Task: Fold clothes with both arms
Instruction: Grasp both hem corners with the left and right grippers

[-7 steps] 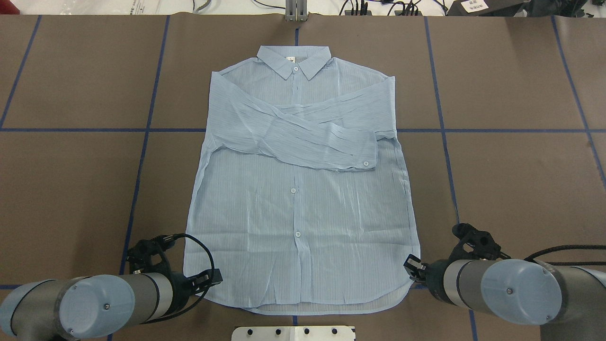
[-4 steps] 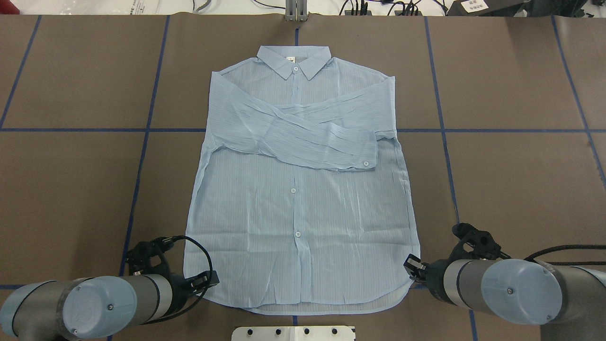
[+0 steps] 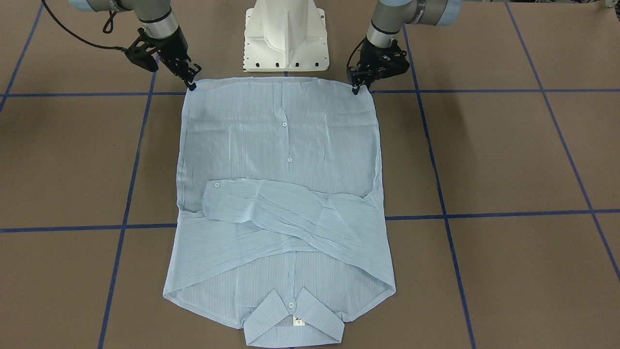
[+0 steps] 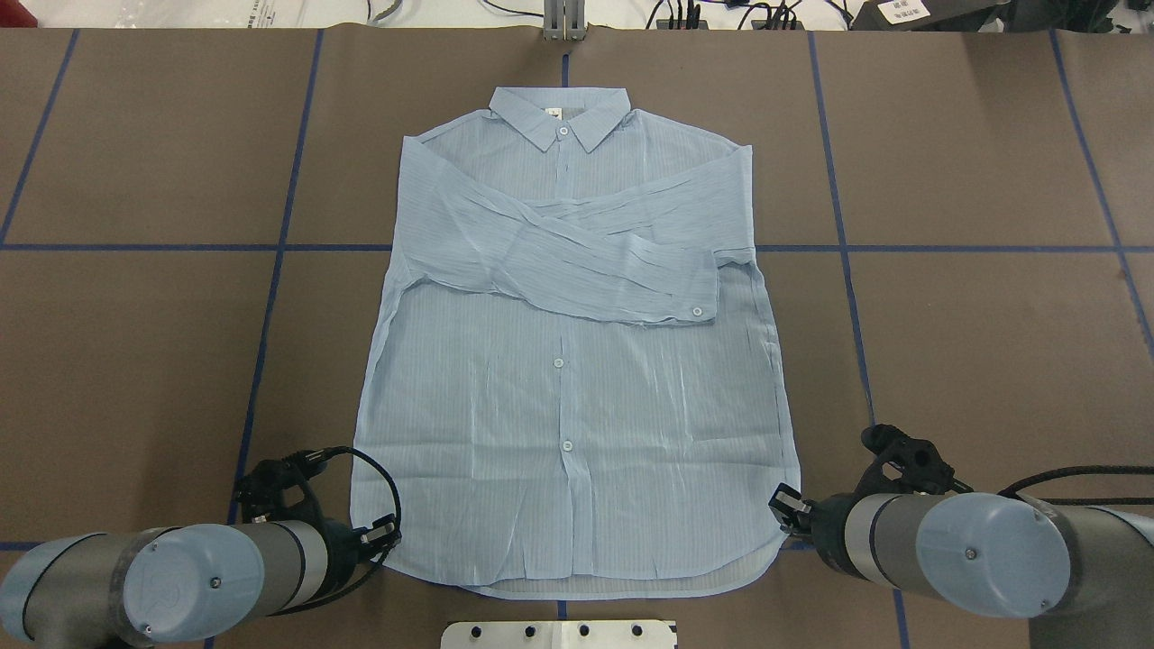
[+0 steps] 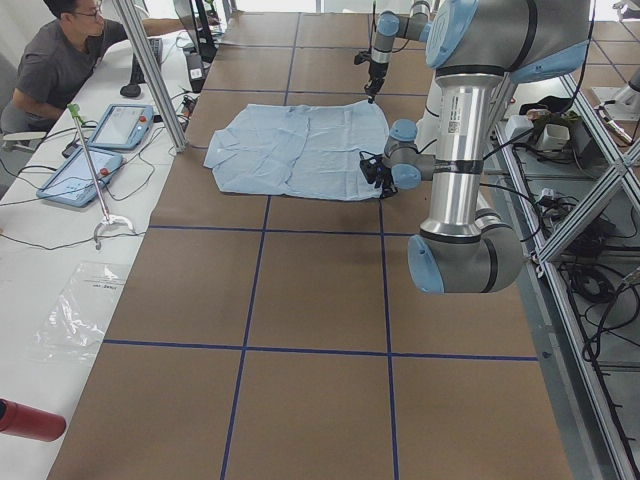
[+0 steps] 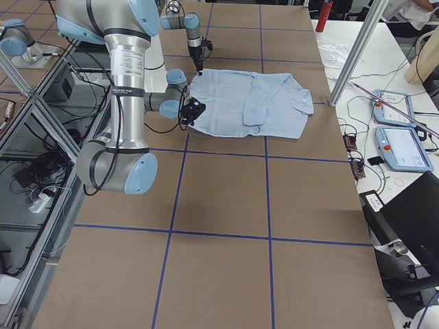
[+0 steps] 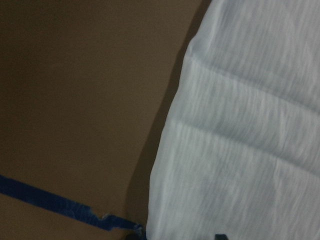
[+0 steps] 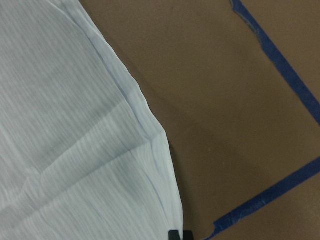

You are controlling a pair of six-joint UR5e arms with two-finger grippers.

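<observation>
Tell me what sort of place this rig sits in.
Probably a robotics lab workcell: a brown-covered table gridded with blue tape, an operator at a side bench with teach pendants, and aluminium framing posts.

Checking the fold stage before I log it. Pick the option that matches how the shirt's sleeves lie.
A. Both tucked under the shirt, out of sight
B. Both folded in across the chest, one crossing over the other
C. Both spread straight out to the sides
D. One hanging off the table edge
B: on the light-blue striped shirt, both sleeves lie folded in across the chest and cross, the upper one ending in a cuff with a white button.
</observation>
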